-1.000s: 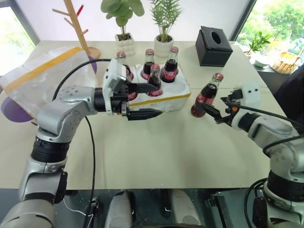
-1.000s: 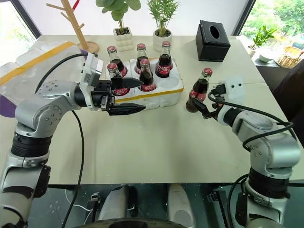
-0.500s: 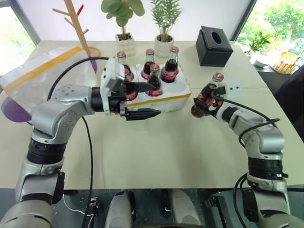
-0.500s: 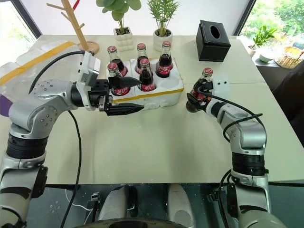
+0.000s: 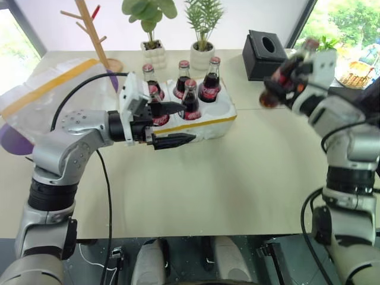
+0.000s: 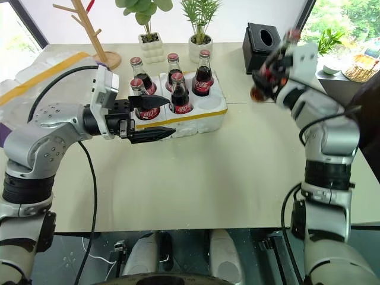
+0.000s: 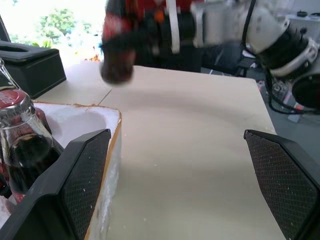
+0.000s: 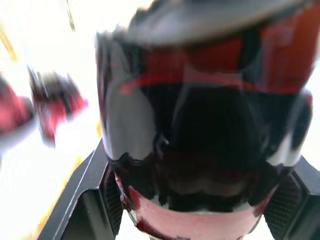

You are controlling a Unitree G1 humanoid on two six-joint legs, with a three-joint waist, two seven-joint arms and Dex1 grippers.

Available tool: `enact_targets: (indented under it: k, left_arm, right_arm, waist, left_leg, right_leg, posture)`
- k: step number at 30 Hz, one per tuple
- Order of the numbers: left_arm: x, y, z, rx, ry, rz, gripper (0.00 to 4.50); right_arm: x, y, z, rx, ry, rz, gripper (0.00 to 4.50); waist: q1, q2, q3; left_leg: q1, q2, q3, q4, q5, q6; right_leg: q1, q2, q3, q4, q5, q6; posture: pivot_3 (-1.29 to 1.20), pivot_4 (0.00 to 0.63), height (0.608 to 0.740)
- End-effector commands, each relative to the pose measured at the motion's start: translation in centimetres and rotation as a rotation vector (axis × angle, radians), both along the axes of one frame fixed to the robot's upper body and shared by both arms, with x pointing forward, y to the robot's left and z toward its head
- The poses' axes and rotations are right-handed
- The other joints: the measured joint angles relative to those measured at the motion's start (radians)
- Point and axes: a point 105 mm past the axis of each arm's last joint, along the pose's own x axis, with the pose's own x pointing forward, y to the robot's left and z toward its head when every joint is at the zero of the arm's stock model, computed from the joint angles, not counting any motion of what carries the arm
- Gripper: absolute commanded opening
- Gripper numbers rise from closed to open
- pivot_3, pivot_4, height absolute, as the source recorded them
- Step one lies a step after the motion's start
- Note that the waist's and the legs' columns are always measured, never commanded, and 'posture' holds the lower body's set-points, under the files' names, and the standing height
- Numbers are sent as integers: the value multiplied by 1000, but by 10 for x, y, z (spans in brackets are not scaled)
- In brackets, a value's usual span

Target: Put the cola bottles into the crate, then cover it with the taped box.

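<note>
Table: broad beige tabletop [image 5: 237, 178], with its near edge cut off by the robot's arms.
Taped box: large hollow white styrofoam shell with wide yellow tape bands [image 5: 53, 98] lies at the far left of the table, partly cut off by the frame edge and partly behind the left arm; no shipping label can be made out from here.
Crate: low white styrofoam block with round wells and a thin yellow tape band [image 5: 208, 122] sits mid-table. Its front-left part is hidden behind the left gripper; one front-right well [image 6: 208, 102] shows bare.
Tissue box: black box with an oval opening [image 5: 265, 54] at the far right, partly screened by the raised bottle.
Bottles in crate: small glass bottles of dark cola with red caps and red labels [image 5: 211, 80]; five can be counted, though the front-left one is mostly covered by the gripper.
Left gripper: black two-fingered gripper [image 5: 172, 123] level at the crate's front-left corner, fingers spread wide with nothing between them; the lower finger [image 5: 175, 140] lies along the crate's front side, and whether it touches is unclear.
Right gripper: black two-fingered gripper [image 6: 270, 74] lifted above the table at the right, clamped around the sixth cola bottle.
Lifted bottle: sixth cola bottle [image 5: 284, 74], tilted and blurred, clear of the table, well right of the crate; its label is unreadable.
</note>
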Motion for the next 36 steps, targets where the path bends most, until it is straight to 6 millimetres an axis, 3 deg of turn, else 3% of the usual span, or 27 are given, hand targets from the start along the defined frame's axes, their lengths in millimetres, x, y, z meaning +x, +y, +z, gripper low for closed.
enact_targets:
  k: [1,4,8,19,27,29,31,36]
  left_arm:
    - [-4,4,12,-17,-51,8,4500]
    - [-3,5,12,-16,-57,21,4500]
    - [-3,8,14,-15,-62,34,4500]
    - [-1,14,14,-12,-73,72,4500]
    - [1,15,15,-13,-81,79,4500]
    - [1,15,15,-11,-81,81,4500]
    - [1,18,15,-5,-82,87,4500]
    - [-4,34,15,28,-78,130,4500]
  right_arm:
    - [-5,34,34,75,-84,162,2778]
    - [0,54,32,70,-63,221,2778]
    - [5,75,11,-1,-4,276,2778]
    - [12,98,-50,-101,174,371,2778]
    - [33,100,-83,-222,222,308,2778]
    - [36,103,-90,-238,227,310,3810]
    - [36,105,-91,-254,215,313,4468]
    - [23,95,-66,-192,172,340,4468]
  waist:
    - [-2,0,0]
    - [1,0,0]
    - [16,0,0]
    - [13,0,0]
    - [7,-1,-1]
    - [6,-1,-1]
    - [4,-2,-1]
    - [2,-1,-1]
  left_leg:
    - [0,0,0,0,0,0]
    - [0,0,0,0,0,0]
    - [-1,-2,1,1,0,0]
    - [-3,-2,1,2,0,0]
    - [-1,-2,1,2,0,0]
    - [2,-2,1,2,0,0]
    - [5,-2,1,2,0,0]
    - [11,-1,1,0,0,0]
  right_leg:
    - [0,0,0,1,0,0]
    - [0,-1,0,1,0,0]
    - [0,-4,-1,1,0,0]
    - [0,-4,-1,-1,1,2]
    - [1,-3,-1,-1,1,2]
    - [4,-3,0,-1,1,2]
    - [7,-3,0,-1,1,2]
    - [12,-3,0,0,1,1]
  posture:
    - [0,150,740]
    - [0,150,740]
    - [0,150,740]
    - [0,150,740]
    - [0,150,740]
    - [0,150,740]
    - [0,150,740]
    - [0,150,740]
